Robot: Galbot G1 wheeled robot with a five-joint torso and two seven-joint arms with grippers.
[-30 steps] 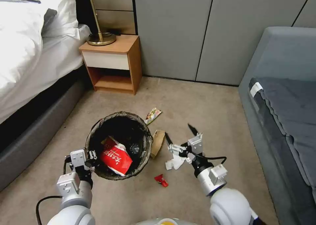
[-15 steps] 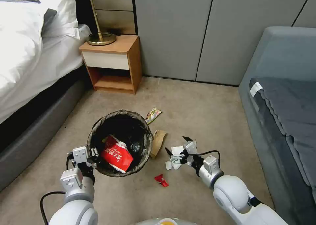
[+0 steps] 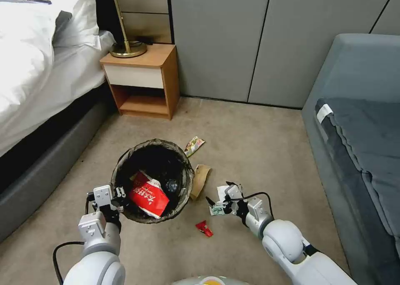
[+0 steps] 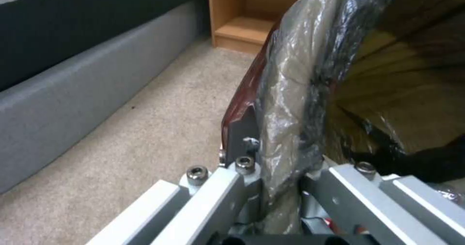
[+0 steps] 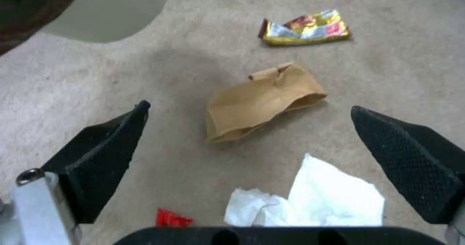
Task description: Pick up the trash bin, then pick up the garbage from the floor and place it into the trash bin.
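Note:
The trash bin (image 3: pixel 125 168), lined with a dark bag, is held at its near rim by my left gripper (image 3: pixel 120 194); a red-and-white carton (image 3: pixel 148 198) lies inside. In the left wrist view the fingers (image 4: pixel 242 143) clamp the bag-covered rim (image 4: pixel 290 92). My right gripper (image 3: pixel 217 193) hangs open, low over crumpled white paper (image 3: pixel 221 189). From the right wrist, the open gripper (image 5: pixel 250 108) has the white paper (image 5: pixel 329 201) just below it, with a brown cardboard scrap (image 5: pixel 261 99) and a yellow snack wrapper (image 5: pixel 305 29) farther off.
A red scrap (image 3: pixel 204 228) lies on the carpet near my right arm. Brown cardboard (image 3: pixel 201 180) lies clear of the bin, the wrapper (image 3: pixel 193 145) beyond it. A bed (image 3: pixel 37 89) stands left, a nightstand (image 3: pixel 143 83) behind, a grey sofa (image 3: pixel 358 143) right.
My right arm has dropped and drawn in, bringing its open gripper down to the white paper. The left gripper and bin have barely shifted.

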